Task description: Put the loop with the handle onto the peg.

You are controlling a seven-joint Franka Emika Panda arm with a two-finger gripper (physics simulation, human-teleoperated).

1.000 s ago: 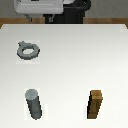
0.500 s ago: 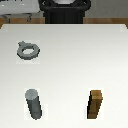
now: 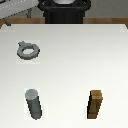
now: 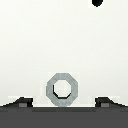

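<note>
Exterior view: the ring (image 3: pixel 27 51) lies flat on the white table (image 3: pixel 75 65), toward the exterior view's left and nearer the robot's black base (image 3: pixel 64 11), its short tab pointing up and to the left. The peg (image 3: pixel 34 104) stands upright well apart from it, at the near left. A brown wooden block (image 3: pixel 96 104) stands off to the peg's right. Compared with half a second ago, the ring, peg and block sit where they were; only the arm's pale link at the top left has shifted. Seen from the wrist, the ring (image 4: pixel 62 89) sits between the two dark fingertips (image 4: pixel 21 103), which are spread wide apart and touch nothing. The gripper (image 4: pixel 64 103) holds nothing.
</note>
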